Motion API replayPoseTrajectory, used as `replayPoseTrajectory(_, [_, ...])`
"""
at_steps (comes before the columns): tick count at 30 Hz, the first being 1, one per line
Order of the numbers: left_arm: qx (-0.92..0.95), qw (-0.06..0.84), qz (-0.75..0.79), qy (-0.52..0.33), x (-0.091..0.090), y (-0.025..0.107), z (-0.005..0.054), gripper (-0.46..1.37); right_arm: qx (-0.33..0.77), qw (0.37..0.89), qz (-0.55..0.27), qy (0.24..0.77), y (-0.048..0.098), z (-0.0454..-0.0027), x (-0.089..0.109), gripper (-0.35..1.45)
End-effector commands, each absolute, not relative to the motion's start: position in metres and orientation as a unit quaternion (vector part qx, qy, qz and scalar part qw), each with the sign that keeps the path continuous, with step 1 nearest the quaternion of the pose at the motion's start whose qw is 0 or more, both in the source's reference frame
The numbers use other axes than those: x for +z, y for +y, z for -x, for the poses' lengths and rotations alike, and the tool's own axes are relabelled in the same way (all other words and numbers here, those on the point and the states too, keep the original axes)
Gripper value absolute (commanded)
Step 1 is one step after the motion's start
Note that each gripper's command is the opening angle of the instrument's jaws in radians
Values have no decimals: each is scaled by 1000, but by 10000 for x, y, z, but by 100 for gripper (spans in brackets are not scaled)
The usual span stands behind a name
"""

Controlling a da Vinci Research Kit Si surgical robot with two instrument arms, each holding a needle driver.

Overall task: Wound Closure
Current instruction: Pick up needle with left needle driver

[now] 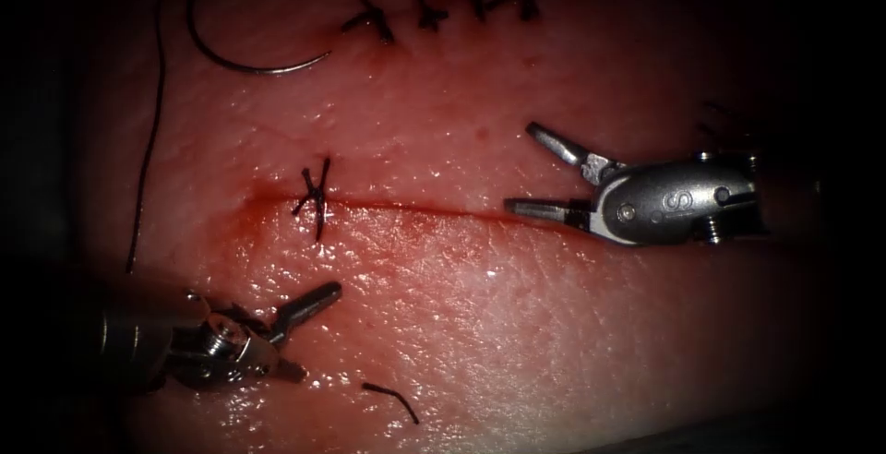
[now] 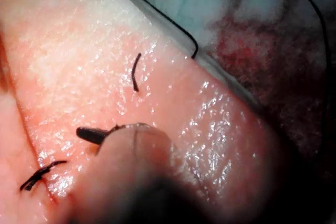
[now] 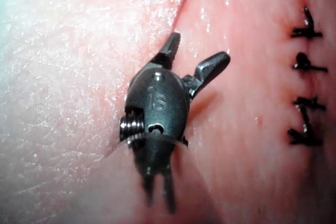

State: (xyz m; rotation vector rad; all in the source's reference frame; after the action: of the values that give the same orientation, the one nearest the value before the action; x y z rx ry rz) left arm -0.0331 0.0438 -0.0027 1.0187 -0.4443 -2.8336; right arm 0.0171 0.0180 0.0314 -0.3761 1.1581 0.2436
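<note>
The tissue [image 1: 517, 325] has a cut [image 1: 443, 207] running across it, with one knotted stitch [image 1: 316, 197] near its left end. The curved needle [image 1: 249, 59] lies free on the tissue at the far left, not in the tissue, and its thread [image 1: 148, 140] trails down the left side. My right tool [image 1: 535, 175] hovers over the right end of the cut, open and holding nothing; the right wrist view also shows the right tool [image 3: 194, 51] spread above the cut. My left tool [image 1: 309, 339] sits on the near side of the cut at the left, open and empty.
A row of older dark stitches [image 1: 434, 9] crosses the far tissue; the same older stitches [image 3: 304, 98] show in the right wrist view. A short cut end of thread [image 1: 392, 400] lies near the front edge. Beyond that cut end [image 2: 135, 72], thread [image 2: 163, 14] runs off the tissue edge onto stained cloth [image 2: 273, 45].
</note>
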Motion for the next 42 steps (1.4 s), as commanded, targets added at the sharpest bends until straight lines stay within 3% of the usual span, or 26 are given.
replayPoseTrajectory(1, [-921, 26, -365, -131, -33, 441, 328, 77, 112, 814, 173, 543, 180, -172, 314, 125])
replayPoseTrajectory(12, [-860, -111, -496, -40, -83, 463, 344, 71, 126, 809, 158, 552, 180, -172, 313, 120])
replayPoseTrajectory(23, [-810, -240, -530, 67, -111, 490, 338, 82, 125, 805, 149, 560, 180, -172, 312, 118])
replayPoseTrajectory(28, [-805, -252, -531, 79, -118, 498, 337, 82, 125, 805, 149, 560, 180, -172, 312, 118])
replayPoseTrajectory(35, [-807, -232, -538, 77, -119, 512, 333, 104, 125, 805, 148, 561, 179, -172, 312, 118])
replayPoseTrajectory(42, [-822, -241, -515, 41, -110, 529, 328, 97, 125, 805, 148, 561, 179, -172, 313, 118])
